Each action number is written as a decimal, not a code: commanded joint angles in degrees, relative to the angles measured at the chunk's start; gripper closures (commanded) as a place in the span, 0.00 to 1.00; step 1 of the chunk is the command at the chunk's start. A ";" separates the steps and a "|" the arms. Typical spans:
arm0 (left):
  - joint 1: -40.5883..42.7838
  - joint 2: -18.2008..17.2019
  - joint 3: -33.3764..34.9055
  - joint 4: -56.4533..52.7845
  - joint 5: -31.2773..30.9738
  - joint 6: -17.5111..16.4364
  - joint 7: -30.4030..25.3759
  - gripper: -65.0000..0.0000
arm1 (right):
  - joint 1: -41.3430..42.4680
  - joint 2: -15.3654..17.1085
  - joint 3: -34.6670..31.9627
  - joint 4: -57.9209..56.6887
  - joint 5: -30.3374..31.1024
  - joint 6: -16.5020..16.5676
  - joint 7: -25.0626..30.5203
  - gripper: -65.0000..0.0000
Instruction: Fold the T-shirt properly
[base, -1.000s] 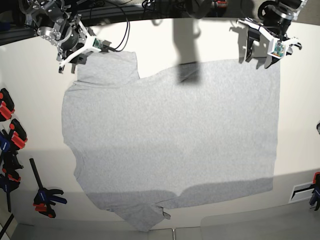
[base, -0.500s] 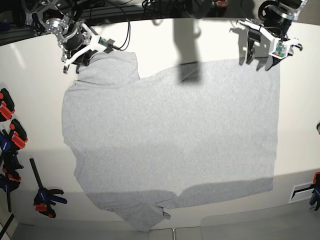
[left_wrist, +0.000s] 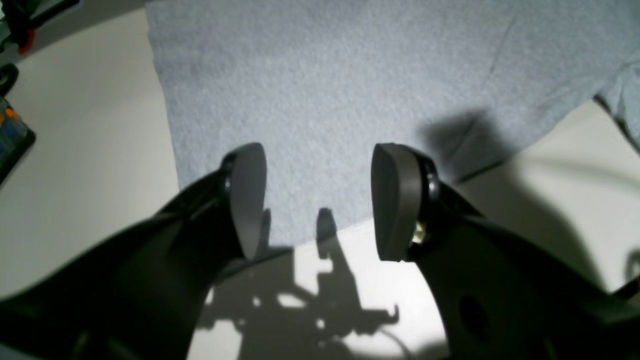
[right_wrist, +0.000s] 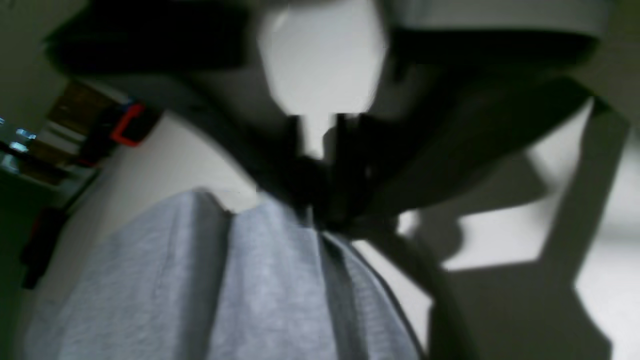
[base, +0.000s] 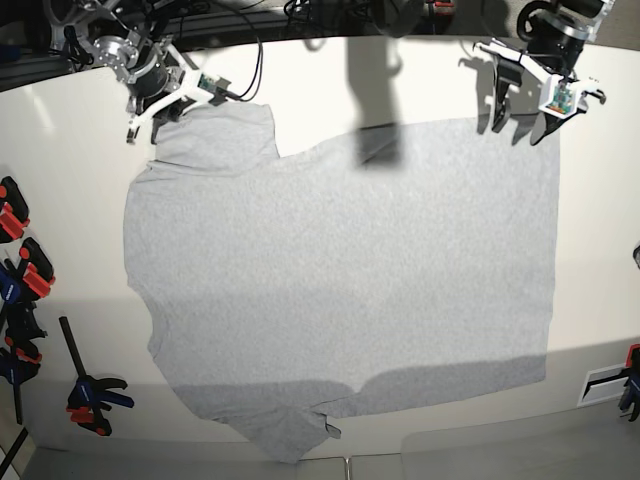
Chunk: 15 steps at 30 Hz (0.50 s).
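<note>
Base view: soft, light heather-grey cotton T-shirt (base: 340, 280) lies flat on the table; right gripper (base: 160, 105) is pinched onto its sleeve edge, left gripper (base: 530, 105) gapes above its corner, best gripped at hems.

The T-shirt (base: 340, 280) lies spread on the table (base: 320, 80), clamps (base: 25, 300) along the table's left edge
</note>
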 joint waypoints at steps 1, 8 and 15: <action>0.35 -0.35 -0.31 0.92 -0.50 0.02 -0.61 0.52 | -1.55 0.17 -0.98 -2.75 4.81 6.75 -3.43 1.00; 0.20 -7.61 -0.31 0.85 -0.46 -7.52 8.26 0.52 | -1.57 0.17 -0.98 -2.73 4.85 6.69 -4.48 1.00; 0.22 -16.79 -0.24 -3.65 6.16 -7.82 7.37 0.67 | -1.57 0.17 -0.98 -2.73 4.83 6.69 -4.94 1.00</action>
